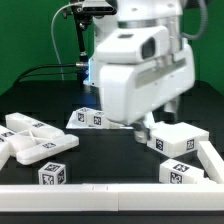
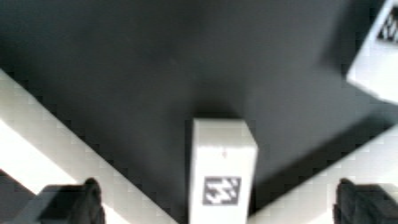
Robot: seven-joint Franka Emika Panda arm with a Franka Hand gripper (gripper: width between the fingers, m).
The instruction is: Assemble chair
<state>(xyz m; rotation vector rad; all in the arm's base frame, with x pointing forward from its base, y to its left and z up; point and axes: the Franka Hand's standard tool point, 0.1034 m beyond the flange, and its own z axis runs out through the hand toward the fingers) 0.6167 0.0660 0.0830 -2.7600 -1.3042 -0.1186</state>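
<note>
The chair lies in loose white tagged pieces on the black table. In the wrist view a narrow white post (image 2: pixel 222 150) with a marker tag near its end lies lengthwise between my fingers. My gripper (image 2: pixel 217 202) is open, one dark fingertip (image 2: pixel 71 203) on each side of the post and well apart from it. In the exterior view the arm's white hand (image 1: pixel 140 80) hangs low over the table's middle and a fingertip shows below it. Flat panels (image 1: pixel 30 138) lie at the exterior view's left, with a small block (image 1: pixel 55 175) in front of them.
More tagged pieces lie at the back (image 1: pixel 88 118), at the exterior view's right (image 1: pixel 182 138) and front right (image 1: pixel 178 173). A white rail (image 1: pixel 100 197) runs along the front edge and another (image 1: pixel 211 160) along the right side. Cables hang behind the arm.
</note>
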